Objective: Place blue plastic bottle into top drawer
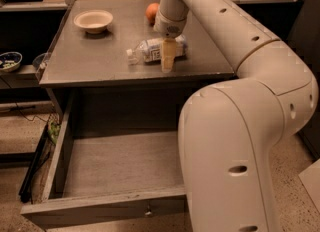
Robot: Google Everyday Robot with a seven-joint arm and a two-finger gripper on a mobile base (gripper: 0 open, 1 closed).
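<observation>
The blue plastic bottle (150,50) lies on its side on the grey table top (90,61), white cap pointing left. My gripper (167,58) comes down from the arm right over the bottle's right half, its pale tip in front of the bottle's body. The top drawer (100,208) is pulled wide open below the table. Its inside is bare and a small round knob (148,210) sits on its front panel.
An orange (152,12) sits just behind the gripper. A cream bowl (93,20) stands at the table's back left. A small dish (9,61) sits on a low shelf at the left. My arm's large white body (235,151) fills the right side and covers the drawer's right end.
</observation>
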